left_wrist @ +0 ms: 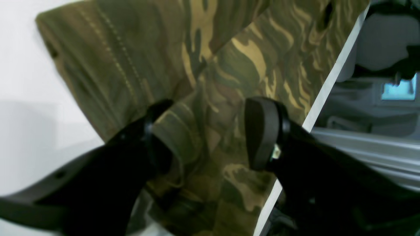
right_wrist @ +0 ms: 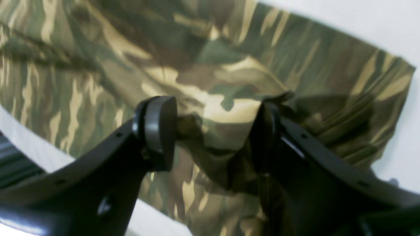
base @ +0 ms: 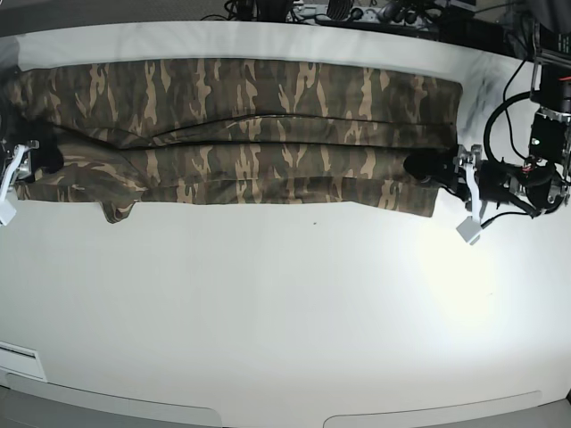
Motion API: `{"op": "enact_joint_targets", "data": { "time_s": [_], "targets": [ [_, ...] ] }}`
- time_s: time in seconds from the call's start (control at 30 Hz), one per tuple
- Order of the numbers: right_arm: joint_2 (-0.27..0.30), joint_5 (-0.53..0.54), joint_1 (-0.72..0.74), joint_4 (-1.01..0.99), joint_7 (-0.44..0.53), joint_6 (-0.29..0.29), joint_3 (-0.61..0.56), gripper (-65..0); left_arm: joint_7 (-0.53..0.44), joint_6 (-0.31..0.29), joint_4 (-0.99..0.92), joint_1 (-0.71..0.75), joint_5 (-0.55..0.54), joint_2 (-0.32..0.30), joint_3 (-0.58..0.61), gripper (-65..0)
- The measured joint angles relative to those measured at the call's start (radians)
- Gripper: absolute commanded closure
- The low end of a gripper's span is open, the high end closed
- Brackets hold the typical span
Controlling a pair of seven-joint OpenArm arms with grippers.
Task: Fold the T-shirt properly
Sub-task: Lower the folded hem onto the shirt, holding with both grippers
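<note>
The camouflage T-shirt (base: 250, 134) lies folded into a long band across the far half of the white table (base: 285, 312). My left gripper (base: 426, 167) is at the band's right end in the base view. In the left wrist view its jaws (left_wrist: 210, 134) stand wide apart over the T-shirt (left_wrist: 229, 65), and a fold of cloth drapes against one finger (left_wrist: 157, 131). At the band's other end is my right gripper (base: 43, 159). It is open (right_wrist: 213, 131) too, with a loose bunch of the T-shirt (right_wrist: 213, 65) lying between its fingers.
Cables and equipment (base: 357, 11) crowd the table's far edge. The left arm's body and wiring (base: 535, 169) stand at the right side. The table's edge (left_wrist: 328, 88) runs beyond the T-shirt in the left wrist view. A small white label (base: 18, 361) sits at the front left.
</note>
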Motion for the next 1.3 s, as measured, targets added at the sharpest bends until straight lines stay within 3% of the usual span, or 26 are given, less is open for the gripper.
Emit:
{"op": "enact_joint_targets", "data": {
  "time_s": [0.17,0.47,0.63,0.83,0.93,1.1,1.23,1.3],
  "targets": [
    [-0.003,-0.002,0.000,0.000,0.058,0.000,0.000,-36.6,-0.019,0.000,0.002,0.031,-0.014,-0.003,-0.006,-36.6],
    [-0.109,-0.085,0.000,0.000,0.093,0.000,0.000,-36.6,-0.044,-0.001,0.006,0.082,-0.027,-0.005,-0.012,-36.6],
    [-0.115,-0.091,0.002,0.000,0.175,0.000,0.000,-36.6,-0.044,-0.001,0.006,0.082,-0.027,-0.005,-0.012,-36.6],
    [-0.116,-0.060,0.038,0.000,0.178,0.000,0.000,-36.2,-0.043,-0.001,0.006,0.082,-0.027,-0.005,-0.012,-36.6],
    [-0.119,0.001,0.032,0.000,0.113,-0.004,0.000,-35.4,-0.045,-0.001,0.006,0.082,-0.027,-0.005,-0.012,-36.6],
    [-0.127,0.030,0.032,0.000,0.094,-0.003,0.000,-22.6,-0.036,-0.018,0.007,0.083,-0.027,-0.004,-0.037,-36.6],
    [-0.126,0.018,0.032,0.000,0.089,-0.003,0.000,-1.1,-0.018,-0.019,0.007,0.087,-0.026,-0.003,-0.077,-36.6],
    [-0.126,0.018,0.032,0.000,0.089,-0.003,0.000,0.0,-0.007,-0.019,0.005,0.090,-0.021,-0.002,-0.106,-36.6]
  ]
}}
